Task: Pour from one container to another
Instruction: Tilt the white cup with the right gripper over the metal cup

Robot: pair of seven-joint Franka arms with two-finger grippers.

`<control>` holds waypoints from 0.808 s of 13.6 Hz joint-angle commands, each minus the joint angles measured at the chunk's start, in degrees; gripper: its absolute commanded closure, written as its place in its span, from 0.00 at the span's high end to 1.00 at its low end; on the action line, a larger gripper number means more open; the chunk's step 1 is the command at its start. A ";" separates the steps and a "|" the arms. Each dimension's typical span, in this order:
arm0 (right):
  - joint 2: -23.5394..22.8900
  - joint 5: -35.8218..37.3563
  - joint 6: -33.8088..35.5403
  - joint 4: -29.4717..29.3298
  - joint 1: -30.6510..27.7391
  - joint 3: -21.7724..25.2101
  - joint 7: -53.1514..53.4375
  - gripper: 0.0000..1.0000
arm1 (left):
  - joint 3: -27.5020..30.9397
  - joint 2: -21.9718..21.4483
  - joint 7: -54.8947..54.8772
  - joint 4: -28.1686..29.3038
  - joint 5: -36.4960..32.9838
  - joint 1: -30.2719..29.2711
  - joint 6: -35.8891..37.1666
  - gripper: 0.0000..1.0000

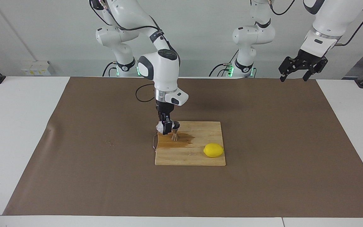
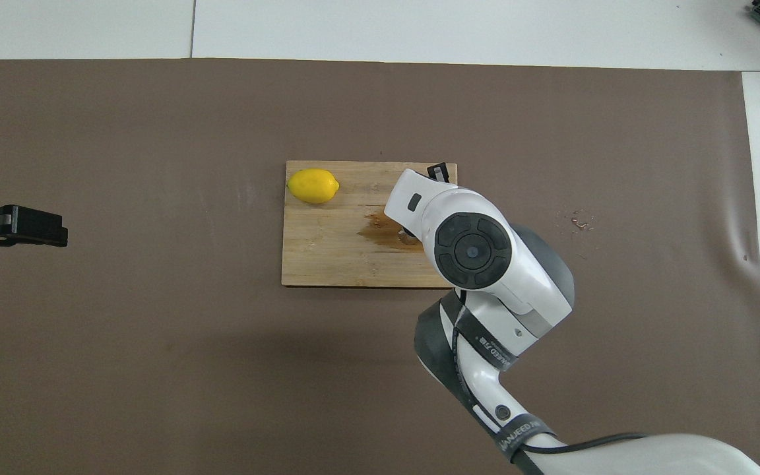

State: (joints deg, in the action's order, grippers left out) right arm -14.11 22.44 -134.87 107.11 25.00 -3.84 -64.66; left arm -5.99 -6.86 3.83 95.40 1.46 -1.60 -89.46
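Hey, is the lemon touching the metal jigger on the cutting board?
Apart. The facing view shows bare board between the lemon and the jigger; the lemon lies toward the left arm's end of the cutting board, farther from the robots.
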 commanded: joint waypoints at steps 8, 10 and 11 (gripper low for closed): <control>1.36 10.77 -1.01 1.96 1.81 -0.12 4.89 0.22 | -0.34 -1.49 -0.76 1.36 -0.23 -0.78 0.34 1.00; 1.45 12.01 -1.01 2.13 2.07 -0.12 5.69 0.22 | -0.43 -1.49 -0.76 1.36 -0.23 -0.78 0.34 1.00; 1.63 12.71 -0.84 2.48 2.16 -0.12 6.21 0.22 | -0.43 -1.49 -0.76 1.36 -0.23 -0.78 0.34 1.00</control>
State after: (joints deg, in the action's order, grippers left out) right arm -13.92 32.40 -134.89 107.67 27.11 -3.87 -61.03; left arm -6.02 -6.86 3.83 95.40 1.46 -1.72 -89.45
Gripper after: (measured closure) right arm 0.485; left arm 0.000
